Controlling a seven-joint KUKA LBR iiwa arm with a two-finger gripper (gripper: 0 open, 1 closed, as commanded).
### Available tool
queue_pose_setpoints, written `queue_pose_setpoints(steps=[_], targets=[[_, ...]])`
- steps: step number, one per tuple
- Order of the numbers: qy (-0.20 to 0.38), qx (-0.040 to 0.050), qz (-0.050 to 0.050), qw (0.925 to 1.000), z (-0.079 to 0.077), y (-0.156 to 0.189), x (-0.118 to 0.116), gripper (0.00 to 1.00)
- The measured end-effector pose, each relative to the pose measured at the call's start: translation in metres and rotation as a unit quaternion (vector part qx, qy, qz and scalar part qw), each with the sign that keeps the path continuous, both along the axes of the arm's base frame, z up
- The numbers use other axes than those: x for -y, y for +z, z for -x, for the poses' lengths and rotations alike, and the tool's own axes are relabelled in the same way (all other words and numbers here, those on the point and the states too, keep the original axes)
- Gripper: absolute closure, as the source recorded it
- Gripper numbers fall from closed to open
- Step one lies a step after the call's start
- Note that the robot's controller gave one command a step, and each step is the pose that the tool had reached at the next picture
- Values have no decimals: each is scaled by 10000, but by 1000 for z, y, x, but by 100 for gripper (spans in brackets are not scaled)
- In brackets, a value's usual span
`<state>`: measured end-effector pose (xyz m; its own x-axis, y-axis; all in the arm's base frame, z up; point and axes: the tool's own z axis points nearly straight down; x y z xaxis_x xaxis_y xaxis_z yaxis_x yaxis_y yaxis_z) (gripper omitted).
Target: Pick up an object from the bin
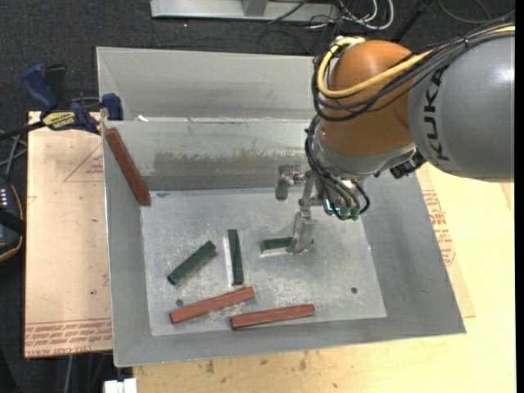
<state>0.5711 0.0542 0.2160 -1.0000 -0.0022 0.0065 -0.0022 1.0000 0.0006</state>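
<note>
Item: red-brown bar (273, 316), six o'clock, by the front of the bin (246, 346). A second red-brown bar (213, 304) lies at seven. Item: dark green block (192, 262) at eight, dark green stick (235, 257) beside it. Item: small grey-green bar (277, 246), near centre. My gripper (303, 237) is at its three o'clock end; open or closed, I cannot tell, and nothing is visibly held. Likely light, stiff, low-lying; best taken across its narrow width, mid-length.
</note>
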Motion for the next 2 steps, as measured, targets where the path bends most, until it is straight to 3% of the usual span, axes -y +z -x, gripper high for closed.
queue_pose_setpoints(steps=[1, 2], targets=[[-7, 36, -3, 10000, -1, 4, 0, 0], [-140, 88, -8, 9999, -10, -35, 3, 0]])
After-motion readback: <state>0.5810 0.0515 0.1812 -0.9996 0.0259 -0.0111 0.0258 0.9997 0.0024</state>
